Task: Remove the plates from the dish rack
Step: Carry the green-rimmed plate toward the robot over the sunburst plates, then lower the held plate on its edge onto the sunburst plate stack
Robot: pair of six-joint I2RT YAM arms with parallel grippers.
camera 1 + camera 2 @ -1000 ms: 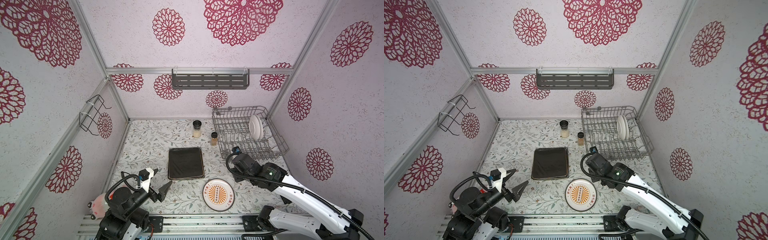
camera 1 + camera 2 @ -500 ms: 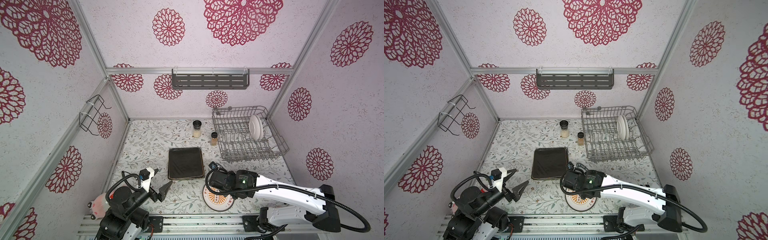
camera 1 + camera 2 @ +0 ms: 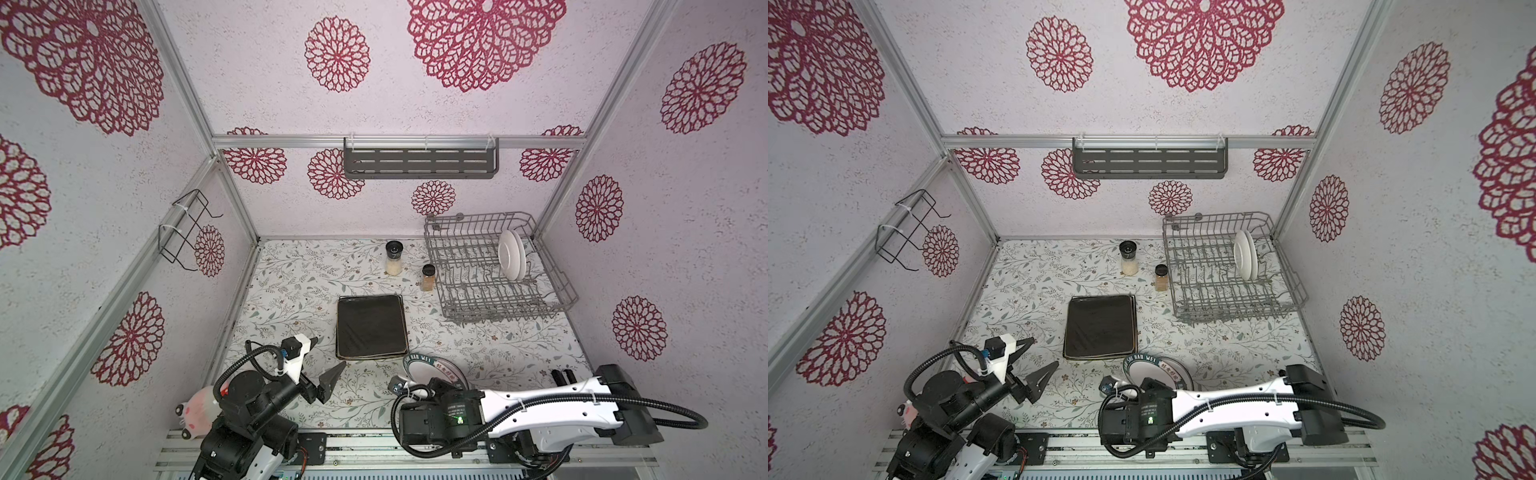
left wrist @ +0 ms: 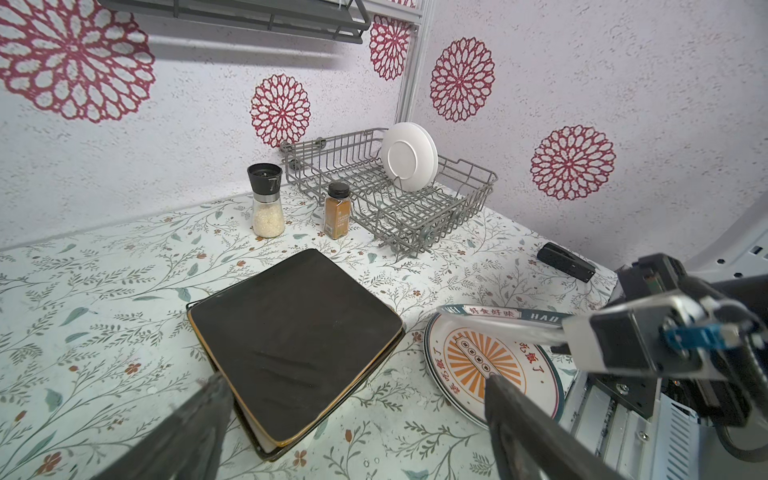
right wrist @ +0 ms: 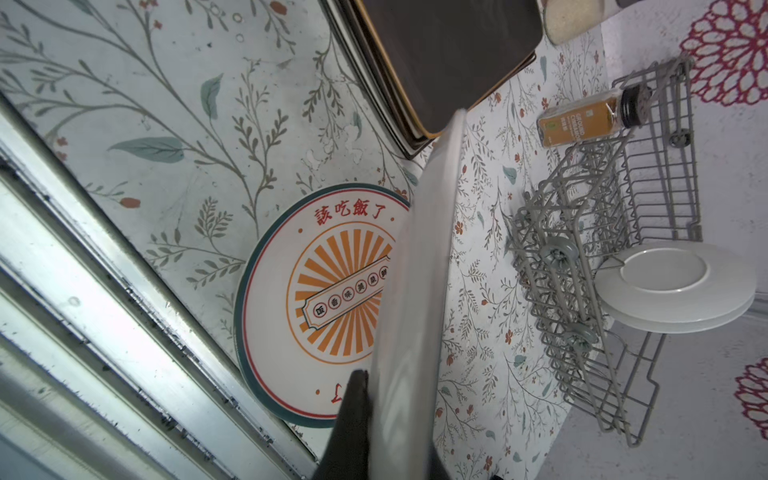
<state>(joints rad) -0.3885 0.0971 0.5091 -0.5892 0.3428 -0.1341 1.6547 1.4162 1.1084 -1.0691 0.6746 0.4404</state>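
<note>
Clamped right gripper [image 5: 390, 415] on rim of green-lettered plate [image 3: 436, 365], tilted edgewise, well in front of dish rack [image 3: 461, 266]. Saw orange sunburst plate [image 5: 316, 291] flat, also in front of rack; black square plates [image 3: 370, 328] stacked front-left of rack; white plates [image 3: 512, 259], two, upright inside rack. Held left gripper [image 3: 330, 352] spread wide, empty, far front-left of rack.

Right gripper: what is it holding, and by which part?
The right gripper is shut on the rim of the green-lettered plate, held tilted above the sunburst plate.
</note>
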